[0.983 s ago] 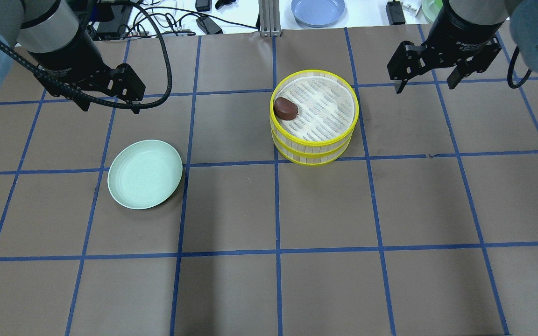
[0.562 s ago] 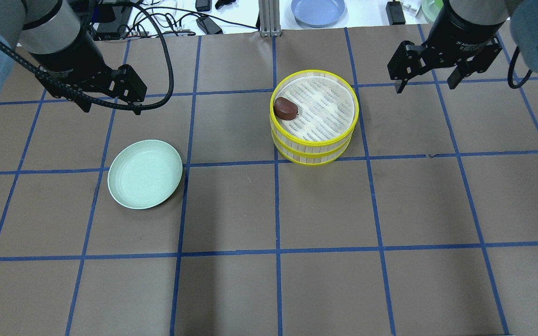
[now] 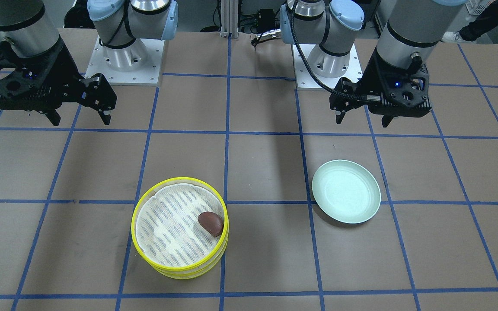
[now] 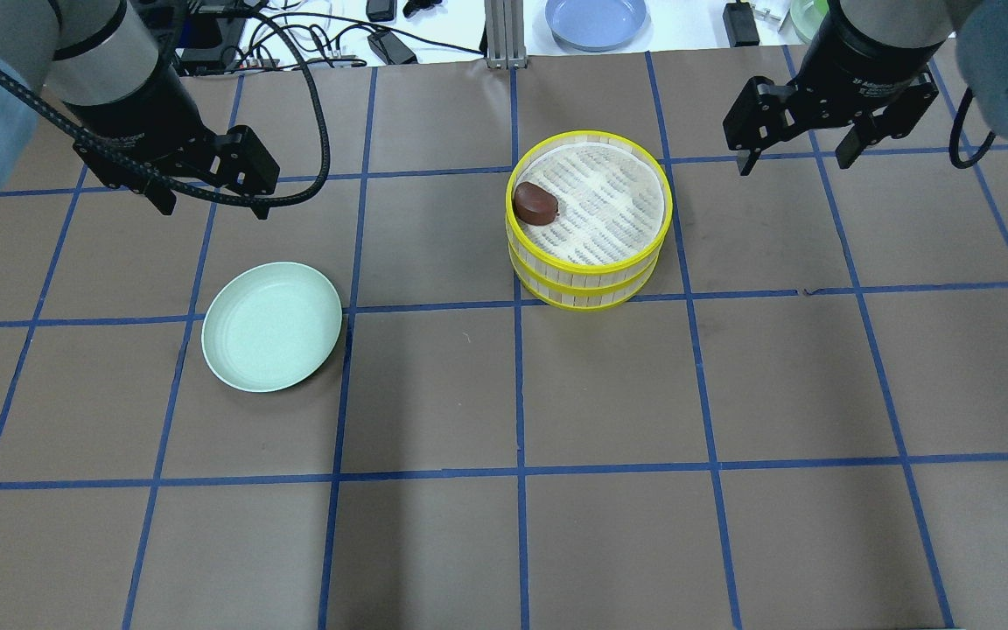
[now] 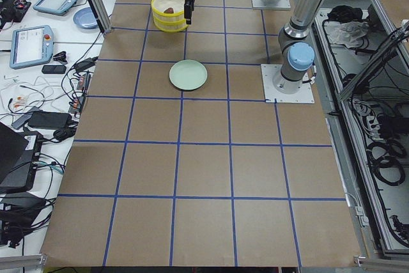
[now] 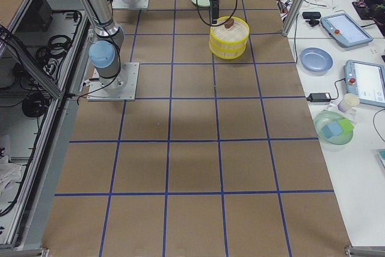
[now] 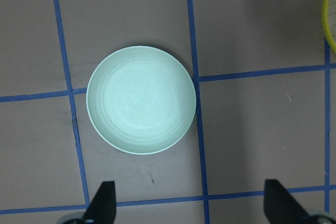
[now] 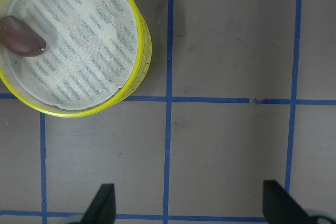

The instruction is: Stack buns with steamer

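Observation:
The steamer [image 4: 589, 262] is two yellow-rimmed trays stacked one on the other, right of the table's middle [image 3: 180, 265]. The dark reddish-brown bun [image 4: 535, 203] lies on the top tray's mesh floor by its rim, and shows in the front view [image 3: 211, 223] and the right wrist view [image 8: 21, 35]. The cream-white bun is hidden. My left gripper [image 4: 213, 203] hangs open and empty above the table, beyond the pale green plate [image 4: 272, 325]. My right gripper [image 4: 793, 164] hangs open and empty to the right of the steamer.
The pale green plate [image 7: 140, 99] is empty and lies left of centre [image 3: 346, 197]. A blue plate [image 4: 596, 19], cables and a metal post [image 4: 500, 35] stand beyond the mat's far edge. The arm bases [image 3: 123, 56] stand at the robot's side.
My left arm has shifted slightly to the right. The right gripper, steamer, bun and plate have stayed in place.

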You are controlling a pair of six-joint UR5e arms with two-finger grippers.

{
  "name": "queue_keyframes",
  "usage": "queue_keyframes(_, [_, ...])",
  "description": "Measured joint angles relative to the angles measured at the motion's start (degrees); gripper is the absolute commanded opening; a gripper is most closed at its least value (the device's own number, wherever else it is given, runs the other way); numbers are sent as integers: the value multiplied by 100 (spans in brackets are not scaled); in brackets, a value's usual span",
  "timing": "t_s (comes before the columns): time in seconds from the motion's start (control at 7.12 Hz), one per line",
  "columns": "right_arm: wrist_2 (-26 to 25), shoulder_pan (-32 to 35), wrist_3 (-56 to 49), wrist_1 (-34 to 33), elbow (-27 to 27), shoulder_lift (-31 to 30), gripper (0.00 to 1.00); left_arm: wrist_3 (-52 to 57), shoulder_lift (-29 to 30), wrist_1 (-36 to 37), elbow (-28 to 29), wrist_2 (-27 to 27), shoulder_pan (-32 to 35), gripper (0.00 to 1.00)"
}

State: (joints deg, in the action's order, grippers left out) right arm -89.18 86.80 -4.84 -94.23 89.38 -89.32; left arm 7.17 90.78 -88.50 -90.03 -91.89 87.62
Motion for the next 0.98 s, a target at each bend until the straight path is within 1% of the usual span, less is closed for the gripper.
queue_keyframes(0.98, [-45, -7, -91, 46, 16, 3, 100, -4, 120, 0, 14, 6, -59, 100])
